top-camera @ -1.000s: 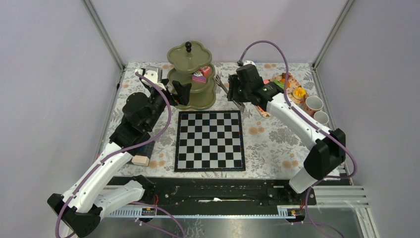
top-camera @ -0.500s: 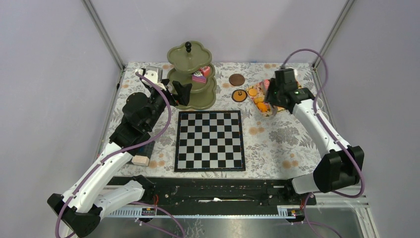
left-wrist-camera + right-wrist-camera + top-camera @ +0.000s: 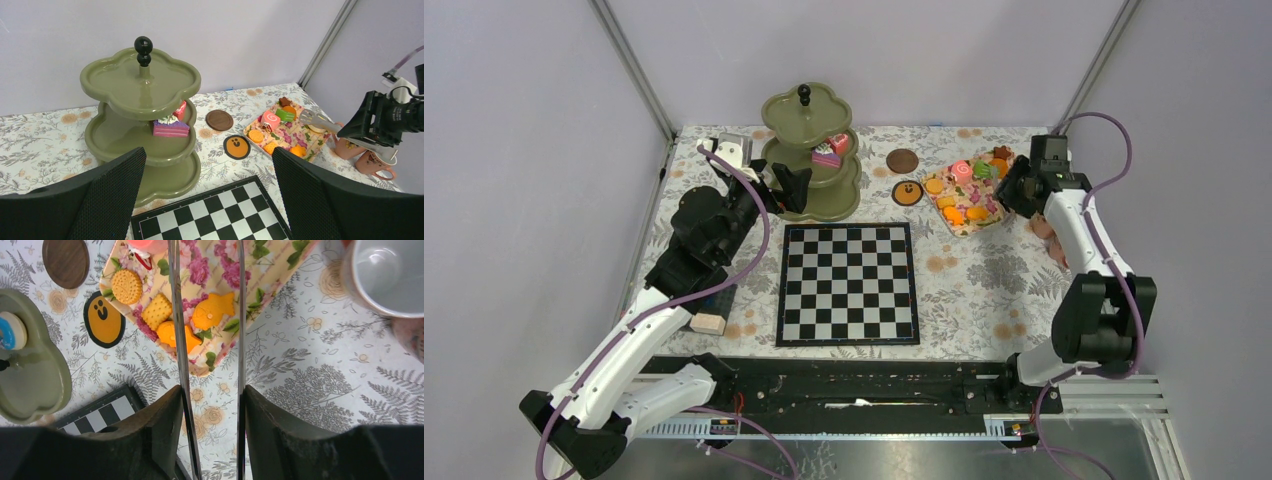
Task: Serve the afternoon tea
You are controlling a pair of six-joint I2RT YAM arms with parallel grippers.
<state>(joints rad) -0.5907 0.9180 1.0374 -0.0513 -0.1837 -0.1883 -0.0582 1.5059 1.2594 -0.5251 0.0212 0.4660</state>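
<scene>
The olive-green three-tier stand (image 3: 809, 160) stands at the back, with a pink cake (image 3: 827, 153) on its middle tier; the left wrist view shows both the stand (image 3: 140, 85) and the cake (image 3: 171, 127). My left gripper (image 3: 789, 185) is open and empty just left of the stand. A floral tray (image 3: 957, 222) holds several orange, pink and brown pastries (image 3: 212, 310). My right gripper (image 3: 1016, 187) is at the tray's right end, shut on metal tongs (image 3: 176, 315) whose blades point over the pastries. Two pink cups (image 3: 372, 162) sit right of the tray, partly hidden by the arm.
A black-and-white chessboard (image 3: 848, 283) lies in the middle. A brown coaster (image 3: 902, 160) and an orange face coaster (image 3: 908, 193) lie between stand and tray. A beige block sits under the left arm. Frame posts and walls close the back corners.
My right arm has swung from beside the stand to the right end of the tray, carrying the tongs. The left arm has not moved.
</scene>
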